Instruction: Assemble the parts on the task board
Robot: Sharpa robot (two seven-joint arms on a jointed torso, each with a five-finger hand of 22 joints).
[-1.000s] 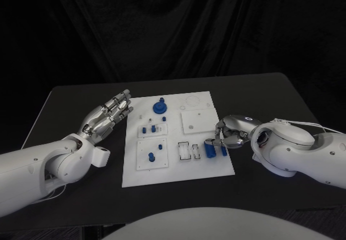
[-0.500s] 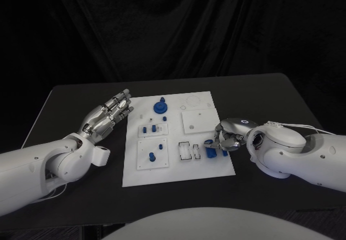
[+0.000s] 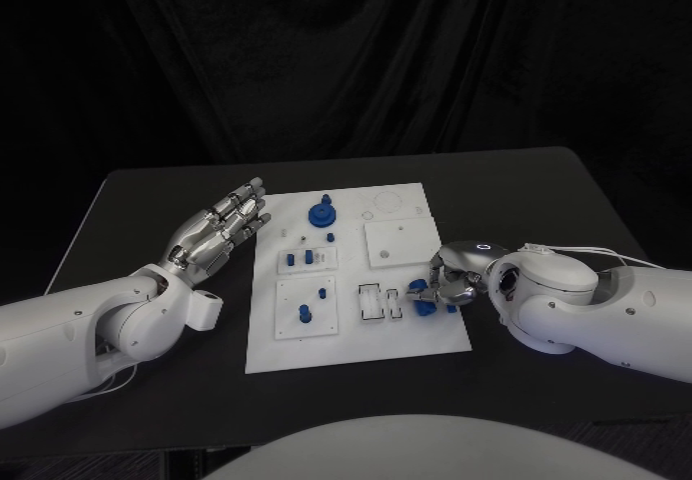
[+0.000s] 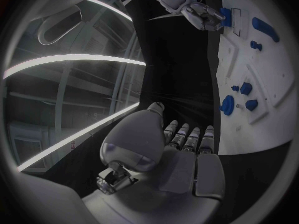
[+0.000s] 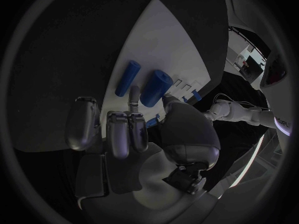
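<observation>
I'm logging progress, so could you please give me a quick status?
Left hand open, beside task board. Right hand touching blue cylinder at board's right edge, grip unclear. Nothing in the way.

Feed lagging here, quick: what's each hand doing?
Left hand: open, fingers spread, holding nothing, beside the white task board.
Right hand: fingers on a blue cylindrical part; grip unclear.

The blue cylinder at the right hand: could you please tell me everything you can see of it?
The blue cylinder is a short, stout, smooth piece, plastic by its look, lying on its side on the white task board near its right edge. A slimmer blue rod lies beside it. The right hand touches it with its fingertips; whether it grips it is unclear.
</observation>
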